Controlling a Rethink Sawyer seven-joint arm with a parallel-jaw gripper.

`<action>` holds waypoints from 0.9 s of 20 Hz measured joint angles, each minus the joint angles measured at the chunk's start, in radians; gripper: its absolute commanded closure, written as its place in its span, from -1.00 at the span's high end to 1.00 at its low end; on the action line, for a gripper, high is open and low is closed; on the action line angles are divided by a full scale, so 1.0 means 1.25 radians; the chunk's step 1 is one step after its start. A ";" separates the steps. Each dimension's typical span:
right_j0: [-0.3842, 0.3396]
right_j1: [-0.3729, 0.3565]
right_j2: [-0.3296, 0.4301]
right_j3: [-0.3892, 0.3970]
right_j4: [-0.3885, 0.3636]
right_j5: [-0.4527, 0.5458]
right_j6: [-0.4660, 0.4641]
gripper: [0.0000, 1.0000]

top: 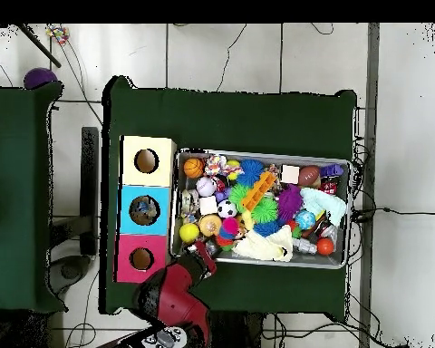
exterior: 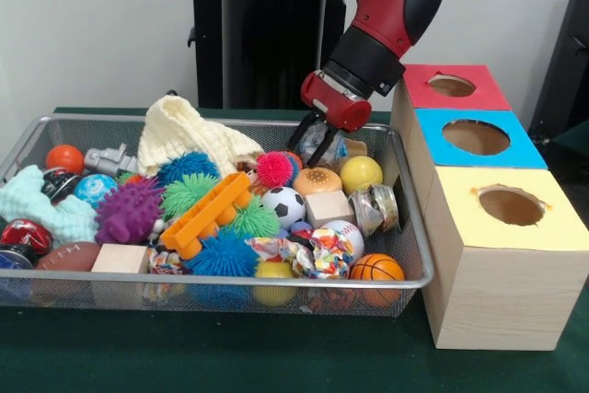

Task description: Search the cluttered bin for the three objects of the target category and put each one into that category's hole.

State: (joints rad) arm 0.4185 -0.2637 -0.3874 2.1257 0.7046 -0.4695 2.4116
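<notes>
Gripper: the gripper (exterior: 316, 143) reaches down into the far right corner of the wire bin (exterior: 409, 255), its black fingers spread apart over a crinkly clear-wrapped item (exterior: 333, 147); whether they touch it I cannot tell.
Arm: the red and black arm (exterior: 382, 16) slants in from above, just beside the red box.
Boxes: three boxes stand in a row just beside the bin, the red box (exterior: 451, 87) farthest back, the blue box (exterior: 474, 138) in the middle, the yellow box (exterior: 511, 206) nearest; each has a round hole on top.
Blue hole: in the overhead view something dark sits inside it.
Around the gripper: a yellow ball (exterior: 361, 173), a burger-shaped toy (exterior: 317, 180), a pink spiky ball (exterior: 274, 169) and a cream knitted cloth (exterior: 189, 135) crowd close by.
Middle of bin: soccer ball (exterior: 288, 207), wooden cube (exterior: 329, 208), orange plastic rack (exterior: 205, 213) lying across green and blue spiky balls.
Front rim: small basketball (exterior: 376, 269), football (exterior: 66, 256), wooden block (exterior: 121, 258).
Left end: purple spiky ball (exterior: 129, 212), pale teal cloth (exterior: 41, 204), orange ball (exterior: 64, 157).
</notes>
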 measured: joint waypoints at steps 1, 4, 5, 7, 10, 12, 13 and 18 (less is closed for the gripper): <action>0.000 0.001 0.001 0.003 0.000 -0.001 0.000 -1.00; -0.003 0.001 0.005 0.012 0.000 -0.005 0.000 -1.00; -0.006 0.000 0.008 0.013 0.000 -0.007 0.000 -1.00; -0.008 -0.002 0.010 0.013 0.000 -0.007 0.000 -1.00; -0.018 -0.008 0.018 0.015 0.000 -0.007 0.000 -1.00; -0.022 -0.010 0.021 0.014 0.000 -0.008 0.000 -1.00; -0.023 -0.011 0.023 0.014 0.000 -0.009 0.000 -1.00; -0.047 -0.020 0.045 0.011 0.000 -0.033 0.000 1.00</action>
State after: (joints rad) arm 0.3595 -0.2891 -0.3310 2.1393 0.7046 -0.5111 2.4116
